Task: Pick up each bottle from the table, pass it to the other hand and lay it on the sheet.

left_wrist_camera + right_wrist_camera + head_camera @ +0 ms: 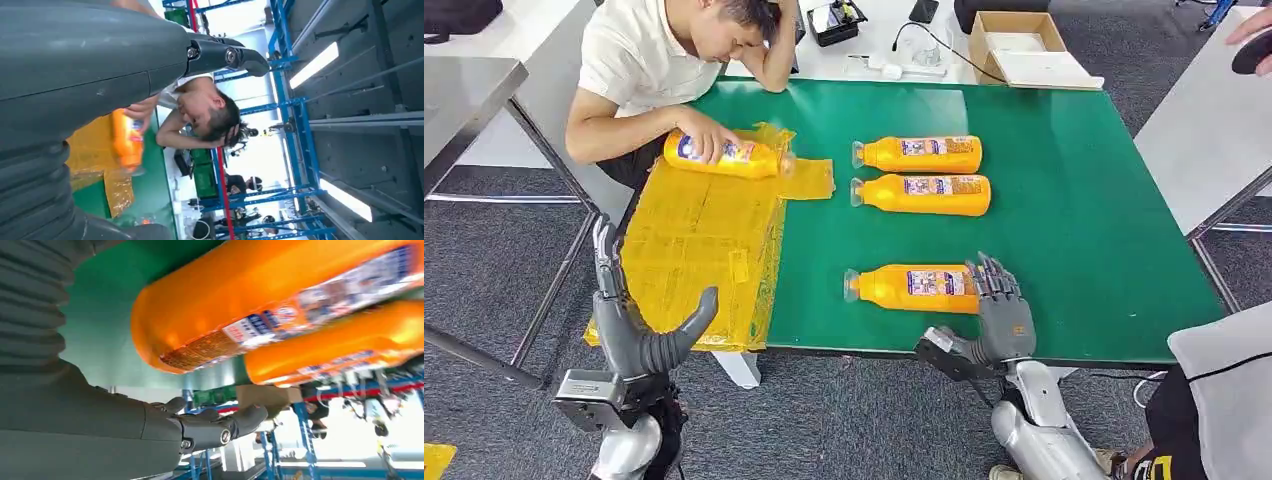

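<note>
Reaching my right hand (1002, 308) to nearest orange plastic bottle (914, 288) lying on green tabletop (1074, 200); fingers (989, 275) spread at its base, holding nothing. I'd wrap mid-body before lifting. Left hand (639, 325) open, empty, beside yellow sheet (694, 250).

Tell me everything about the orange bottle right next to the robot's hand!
The nearest orange bottle looks like glossy plastic, with a blue-and-white label round its middle and a pale clear cap at its left end. It lies on its side on the green table, closest to the robot, apart from the other bottles. The right hand is at its flat bottom end, fingers apart, not gripping it.
</note>
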`<move>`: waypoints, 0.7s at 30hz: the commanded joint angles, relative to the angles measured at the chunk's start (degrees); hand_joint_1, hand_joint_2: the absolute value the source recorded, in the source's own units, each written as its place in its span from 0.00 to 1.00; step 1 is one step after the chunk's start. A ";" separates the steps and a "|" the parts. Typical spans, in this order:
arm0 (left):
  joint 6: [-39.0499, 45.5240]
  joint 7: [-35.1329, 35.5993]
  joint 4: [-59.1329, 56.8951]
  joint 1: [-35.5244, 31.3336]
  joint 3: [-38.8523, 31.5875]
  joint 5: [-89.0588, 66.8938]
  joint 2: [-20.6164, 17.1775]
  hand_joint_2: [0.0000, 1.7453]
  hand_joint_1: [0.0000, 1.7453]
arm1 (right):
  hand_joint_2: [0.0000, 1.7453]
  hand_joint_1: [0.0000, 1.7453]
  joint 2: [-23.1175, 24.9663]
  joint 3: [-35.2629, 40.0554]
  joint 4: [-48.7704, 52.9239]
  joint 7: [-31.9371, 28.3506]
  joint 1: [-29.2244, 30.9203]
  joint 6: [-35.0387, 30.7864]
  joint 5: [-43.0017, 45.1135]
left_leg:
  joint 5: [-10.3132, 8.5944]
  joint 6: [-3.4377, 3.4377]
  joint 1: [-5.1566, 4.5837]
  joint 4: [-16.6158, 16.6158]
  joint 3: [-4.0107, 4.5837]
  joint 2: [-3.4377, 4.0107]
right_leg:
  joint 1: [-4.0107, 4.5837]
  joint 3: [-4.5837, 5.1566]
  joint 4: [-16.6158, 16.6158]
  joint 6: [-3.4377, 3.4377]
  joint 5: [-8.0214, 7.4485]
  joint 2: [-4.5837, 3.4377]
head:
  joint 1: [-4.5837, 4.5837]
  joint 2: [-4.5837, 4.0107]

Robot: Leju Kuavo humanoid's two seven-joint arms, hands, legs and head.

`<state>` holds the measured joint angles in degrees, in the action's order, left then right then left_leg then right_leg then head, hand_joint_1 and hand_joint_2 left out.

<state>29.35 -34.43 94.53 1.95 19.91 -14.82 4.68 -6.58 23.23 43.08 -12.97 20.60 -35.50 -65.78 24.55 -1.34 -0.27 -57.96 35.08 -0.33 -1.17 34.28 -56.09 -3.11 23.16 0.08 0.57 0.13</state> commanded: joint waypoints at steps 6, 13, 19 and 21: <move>-1.74 0.14 -1.00 -0.48 3.08 1.69 -0.45 1.00 0.00 | 1.00 0.00 0.64 1.14 -14.43 2.56 13.29 9.83 -2.78 | 0.04 0.07 0.01 0.01 -0.13 0.11 | 0.01 -0.11 0.02 0.10 0.01 -0.10 | -0.02 0.00; -2.59 0.91 -1.61 -0.91 3.49 1.56 -0.80 1.00 0.00 | 1.00 0.00 0.77 1.59 -16.39 3.60 14.14 12.14 -2.78 | 0.00 0.03 0.01 0.02 -0.06 -0.01 | 0.01 -0.06 0.01 0.07 0.02 -0.01 | -0.02 0.00; -3.93 1.92 -3.64 -2.37 4.18 1.43 -0.79 1.00 0.00 | 1.00 0.00 2.18 2.73 -20.27 4.94 17.29 18.50 -3.04 | 0.07 0.09 0.05 -0.02 -0.20 0.13 | 0.06 -0.18 -0.02 0.16 0.04 -0.13 | -0.02 0.00; -4.26 2.11 -4.39 -2.98 4.52 1.20 -0.89 1.00 0.00 | 1.00 0.00 2.87 2.42 -21.60 4.21 17.76 22.01 -1.68 | 0.02 0.06 0.03 0.01 -0.11 0.08 | 0.03 -0.10 0.01 0.11 0.01 -0.07 | -0.02 0.00</move>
<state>25.97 -33.00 95.21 2.23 22.36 -13.31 4.83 -6.36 24.00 31.13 -7.76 32.61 -19.90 -69.33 24.53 -1.36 -0.27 -57.96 35.09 -0.33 -1.18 34.28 -56.09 -3.11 23.16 0.08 0.55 0.13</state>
